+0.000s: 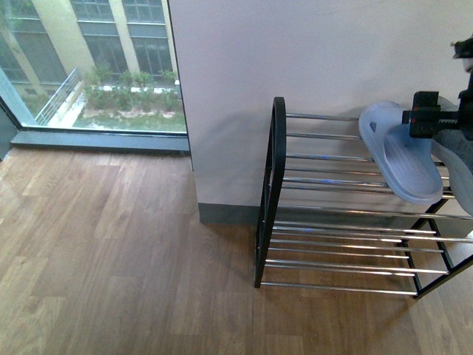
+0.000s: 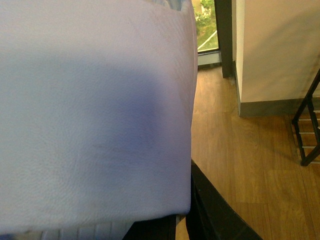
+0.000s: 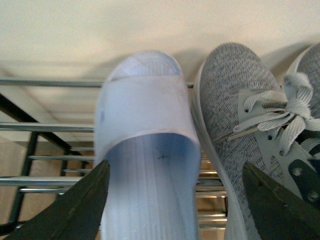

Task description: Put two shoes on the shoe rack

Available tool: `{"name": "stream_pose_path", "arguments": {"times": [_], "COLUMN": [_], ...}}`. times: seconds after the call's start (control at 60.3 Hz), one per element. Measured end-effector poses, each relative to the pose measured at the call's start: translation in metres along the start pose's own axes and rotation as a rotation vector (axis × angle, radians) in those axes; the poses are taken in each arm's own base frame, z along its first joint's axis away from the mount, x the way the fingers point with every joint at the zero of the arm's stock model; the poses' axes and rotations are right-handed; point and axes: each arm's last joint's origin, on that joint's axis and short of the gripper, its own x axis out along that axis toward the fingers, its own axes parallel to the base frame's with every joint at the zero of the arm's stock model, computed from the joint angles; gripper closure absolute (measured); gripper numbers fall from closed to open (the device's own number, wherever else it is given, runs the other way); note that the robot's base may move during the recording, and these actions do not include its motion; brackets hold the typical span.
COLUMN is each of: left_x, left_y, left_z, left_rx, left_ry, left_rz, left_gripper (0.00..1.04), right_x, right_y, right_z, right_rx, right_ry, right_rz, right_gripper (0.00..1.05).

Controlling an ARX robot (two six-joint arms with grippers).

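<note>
My worry is the pale blue slide (image 3: 145,150) between the right gripper (image 3: 176,202) fingers. It lies on the top tier of the shoe rack (image 1: 275,185), toe toward the wall edge. In the front view it sits askew across the chrome rods, with its heel out toward the tier's front edge. If I lift away carelessly, a finger could catch the strap or the sole's rim and drag the slide forward between the rods or off the front. The grey sneaker (image 3: 235,100) lies just beside it on the same tier, with a second one (image 3: 312,60) at the far right edge of the rack. A sideways drift of the arm would push the outer finger into the laces and shove both along the rods. The right arm reaches in over the rack's right end, wrist roughly level, and its fingers (image 3: 75,205) are spread wide. One is close against the slide's side and the other hangs over the sneaker, and neither is pinching anything. On the left wrist camera a pale lavender surface (image 2: 95,110) fills over half the view (probably the matching slide, though I can't confirm it). I cannot tell whether the left gripper (image 2: 210,215) is clamped on it or not.
</note>
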Motion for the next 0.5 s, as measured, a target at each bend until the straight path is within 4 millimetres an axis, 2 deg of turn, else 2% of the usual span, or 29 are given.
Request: {"name": "stream_pose_path", "arguments": {"times": [0.066,0.166,0.332,0.498], "left_x": [0.0,0.0,0.0,0.0], "left_y": [0.0,0.0,0.0,0.0], "left_z": [0.0,0.0,0.0,0.0], "left_rx": [0.0,0.0,0.0,0.0], "left_ry": [0.0,0.0,0.0,0.0], "left_rz": [0.0,0.0,0.0,0.0], "left_gripper": [1.03,1.03,1.03,1.03], "right_x": [-0.02,-0.058,-0.145,-0.194], "right_y": [0.002,0.003,-0.012,-0.022], "right_z": [0.003,0.0,-0.003,-0.014], "right_rx": [0.008,0.034,0.15,0.166], "right_ry": [-0.022,-0.041,-0.129,-0.215], "right_rz": [0.042,0.114,0.239,0.264], "right_gripper": [0.08,0.09,0.09,0.09]}}
